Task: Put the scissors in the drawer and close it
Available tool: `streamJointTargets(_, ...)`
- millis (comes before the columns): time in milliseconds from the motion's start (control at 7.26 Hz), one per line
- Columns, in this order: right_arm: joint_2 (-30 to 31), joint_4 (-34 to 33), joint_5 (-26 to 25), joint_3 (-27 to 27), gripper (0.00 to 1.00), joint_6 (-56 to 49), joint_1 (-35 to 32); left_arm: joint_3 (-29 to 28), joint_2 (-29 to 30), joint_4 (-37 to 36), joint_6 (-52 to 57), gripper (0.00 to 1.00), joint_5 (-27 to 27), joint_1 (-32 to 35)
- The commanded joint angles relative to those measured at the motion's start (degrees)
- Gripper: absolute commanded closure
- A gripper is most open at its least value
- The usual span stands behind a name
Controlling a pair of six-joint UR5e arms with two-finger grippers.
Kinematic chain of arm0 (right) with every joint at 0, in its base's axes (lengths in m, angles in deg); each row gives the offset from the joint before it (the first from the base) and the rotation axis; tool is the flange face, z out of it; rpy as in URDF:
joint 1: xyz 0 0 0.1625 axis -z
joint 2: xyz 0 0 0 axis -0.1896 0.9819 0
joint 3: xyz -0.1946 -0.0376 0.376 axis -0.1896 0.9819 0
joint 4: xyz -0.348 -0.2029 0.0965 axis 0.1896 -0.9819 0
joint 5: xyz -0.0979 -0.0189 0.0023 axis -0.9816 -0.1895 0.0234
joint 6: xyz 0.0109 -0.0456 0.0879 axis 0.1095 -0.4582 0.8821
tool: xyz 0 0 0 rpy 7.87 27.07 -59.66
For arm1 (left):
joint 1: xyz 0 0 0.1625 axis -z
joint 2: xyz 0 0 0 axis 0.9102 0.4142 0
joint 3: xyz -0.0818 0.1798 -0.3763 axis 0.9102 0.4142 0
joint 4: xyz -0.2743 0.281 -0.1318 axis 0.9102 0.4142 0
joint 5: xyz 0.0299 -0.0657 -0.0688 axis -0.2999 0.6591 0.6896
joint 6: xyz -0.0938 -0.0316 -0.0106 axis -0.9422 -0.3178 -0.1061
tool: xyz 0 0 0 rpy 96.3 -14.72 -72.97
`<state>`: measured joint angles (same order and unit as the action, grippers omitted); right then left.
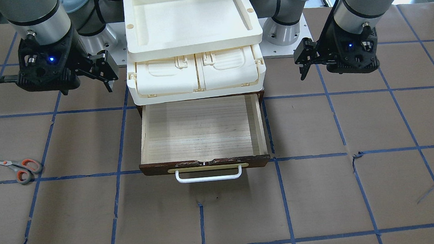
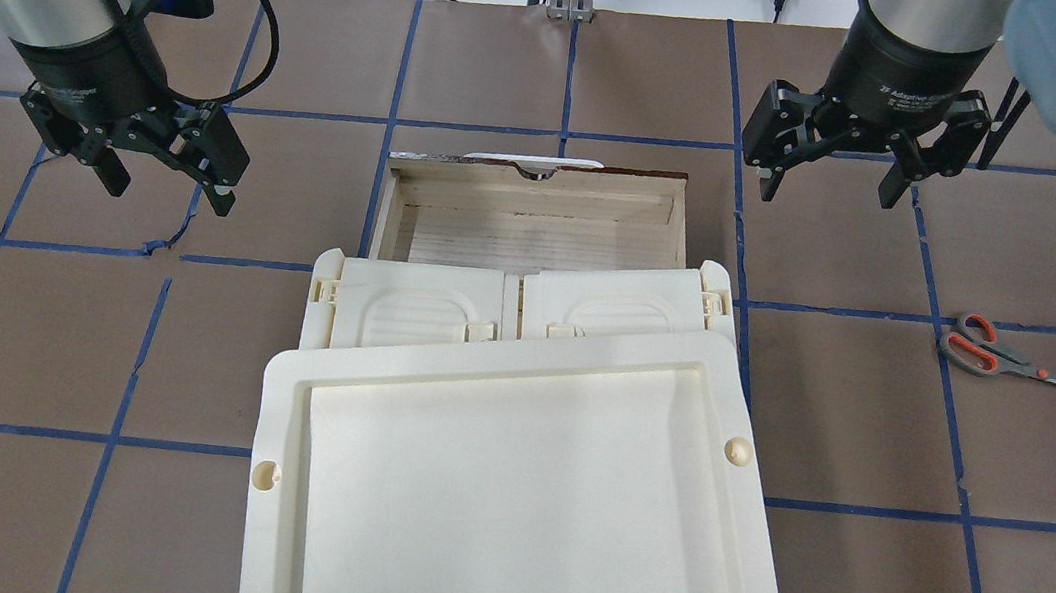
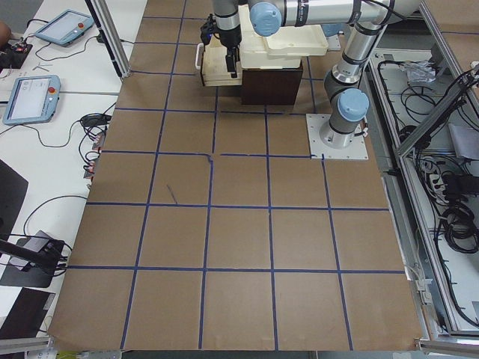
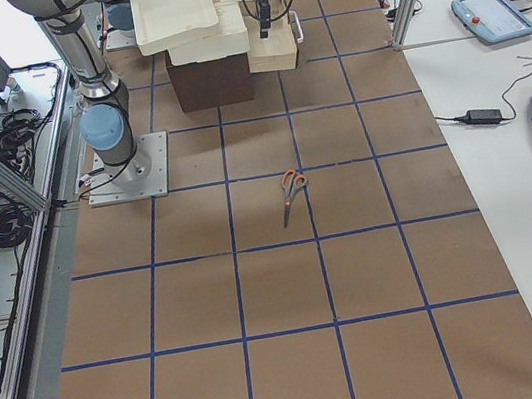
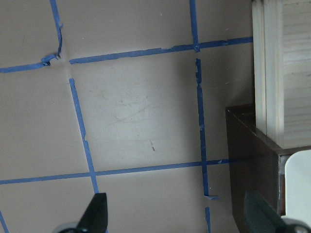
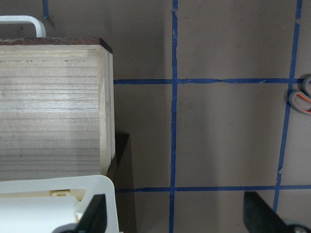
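The scissors (image 1: 18, 167) lie flat on the brown table, grey handles with orange lining, far off the drawer's side; they also show in the overhead view (image 2: 994, 356), the exterior right view (image 4: 291, 190) and at the right wrist view's edge (image 6: 302, 97). The drawer (image 1: 205, 164) is pulled open, its pale wood inside empty; it also shows in the overhead view (image 2: 540, 199). My right gripper (image 2: 828, 192) is open and empty, hovering between drawer and scissors. My left gripper (image 2: 168, 192) is open and empty, above the table on the drawer's other side.
A cream latched case (image 1: 197, 76) sits on the dark cabinet above the drawer, and a cream tray (image 1: 190, 45) rests on top of it. Blue tape lines grid the brown table. The drawer's white bar handle (image 1: 208, 175) sticks out toward the operators' side.
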<state>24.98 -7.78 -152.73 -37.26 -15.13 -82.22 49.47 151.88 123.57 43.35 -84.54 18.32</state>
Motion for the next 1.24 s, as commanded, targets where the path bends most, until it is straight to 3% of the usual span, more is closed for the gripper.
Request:
streamJointTargets(0, 0.27, -0.19, 0.11, -0.29, 0.0, -0.17, 0.24, -0.12, -0.01, 0.22, 0.33, 0.0, 0.15, 0.44)
streamJointTargets(138, 0.0, -0.63, 0.02, -0.29, 0.0, -4.35, 1.55, 0.14, 0.07, 0.22, 0.25, 0.0, 0.76, 0.44)
streamJointTargets(551, -0.09, -0.37, 0.11, -1.08, 0.0, -31.1, 14.36, 0.06, -0.1, -0.31, 1.3, 0.0, 3.58, -0.79)
streamJointTargets(826, -0.44, -1.42, -0.76, -4.75, 0.0, -45.88, 20.6, 0.06, -0.19, -1.27, 1.04, 0.0, 3.32, -1.14)
streamJointTargets(1101, -0.53, -16.38, -1.38, -13.43, 0.0, -69.39, 27.11, -0.03, -0.01, -4.41, -1.93, 0.0, 2.97, -0.18)
